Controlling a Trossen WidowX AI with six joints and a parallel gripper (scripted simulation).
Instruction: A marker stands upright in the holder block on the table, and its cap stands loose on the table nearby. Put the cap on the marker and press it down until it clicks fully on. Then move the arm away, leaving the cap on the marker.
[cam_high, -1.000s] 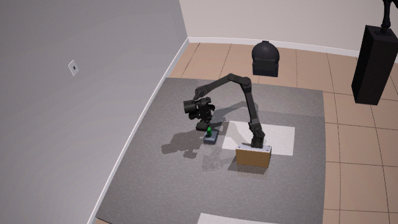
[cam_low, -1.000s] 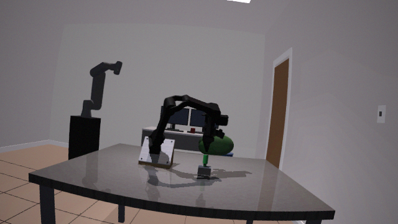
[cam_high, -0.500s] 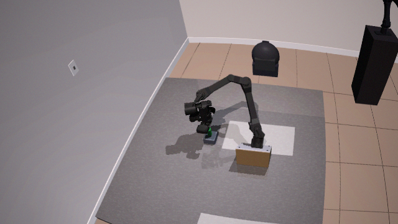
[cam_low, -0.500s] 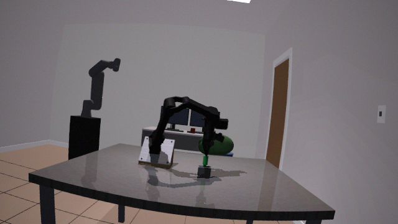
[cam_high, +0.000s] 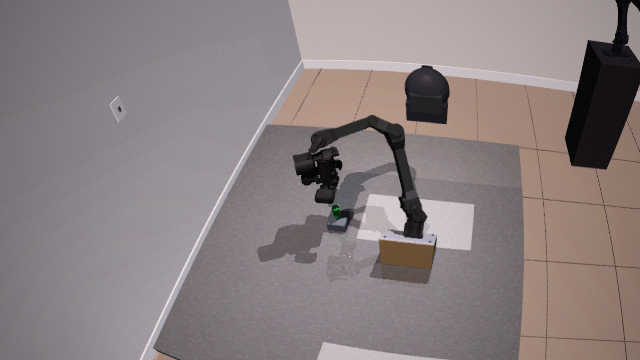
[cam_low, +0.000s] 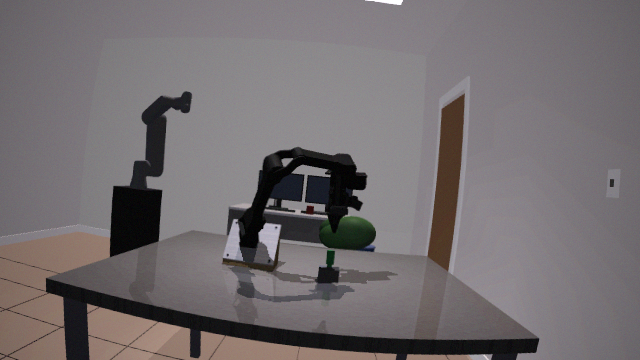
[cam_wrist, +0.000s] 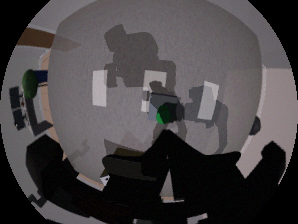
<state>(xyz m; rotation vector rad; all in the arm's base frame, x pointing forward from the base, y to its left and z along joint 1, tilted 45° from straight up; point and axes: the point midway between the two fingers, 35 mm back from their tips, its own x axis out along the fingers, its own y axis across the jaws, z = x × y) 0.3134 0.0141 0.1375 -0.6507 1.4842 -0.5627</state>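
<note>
Exterior view shows the gripper (cam_low: 334, 229), fingers pressed together on nothing, above the green capped marker (cam_low: 330, 257) upright in its holder block (cam_low: 328, 274) at six o'clock; likely light, rigid, best pressed squarely from above.

Glossy, mirror-smooth table (cam_low: 150, 295); matt black arm (cam_low: 305, 160); wood-look base block (cam_high: 406, 254).

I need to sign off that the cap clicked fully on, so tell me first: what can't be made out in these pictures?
- Seam between cap and marker: too small in the exterior and top views to judge seating.
- Holder block: blurred in the wrist view, partly behind the capped marker; the shut tool hangs apart above it.
- Any click: not visible.
- Table edge: cut off at the bottom in the top view.
</note>
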